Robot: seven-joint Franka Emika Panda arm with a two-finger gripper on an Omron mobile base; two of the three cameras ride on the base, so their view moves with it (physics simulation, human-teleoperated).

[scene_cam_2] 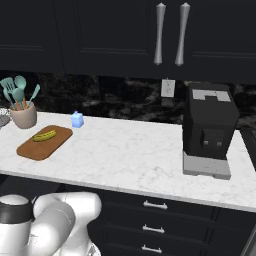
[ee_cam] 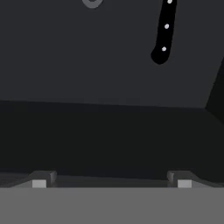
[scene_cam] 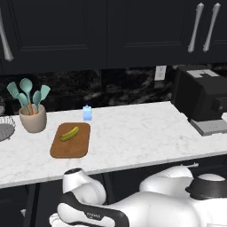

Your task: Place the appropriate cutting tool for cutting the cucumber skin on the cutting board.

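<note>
The stubby yellow-green cucumber (scene_cam: 69, 133) (scene_cam_2: 44, 135) lies on the brown wooden cutting board (scene_cam: 66, 149) (scene_cam_2: 35, 149) at the left of the white marble counter. My arm reaches down below the counter's front edge. In the hand view my gripper (ee_cam: 111, 181) is open, fingertips (ee_cam: 39, 182) far apart with nothing between them, over a dark flat surface. Far ahead on that surface lies a knife's black riveted handle (ee_cam: 163, 35). A grey ring (ee_cam: 92, 2) peeks in at the top edge; I cannot tell whether it belongs to the cutting tool.
A beige crock of teal utensils (scene_cam: 32, 119) (scene_cam_2: 22, 116) and a small blue container (scene_cam: 87, 113) (scene_cam_2: 77, 120) stand behind the board. A black coffee machine (scene_cam: 201, 99) (scene_cam_2: 209, 127) occupies the counter's right. A wire basket (scene_cam: 4, 128) sits at far left. Drawers (scene_cam_2: 155, 205) lie below.
</note>
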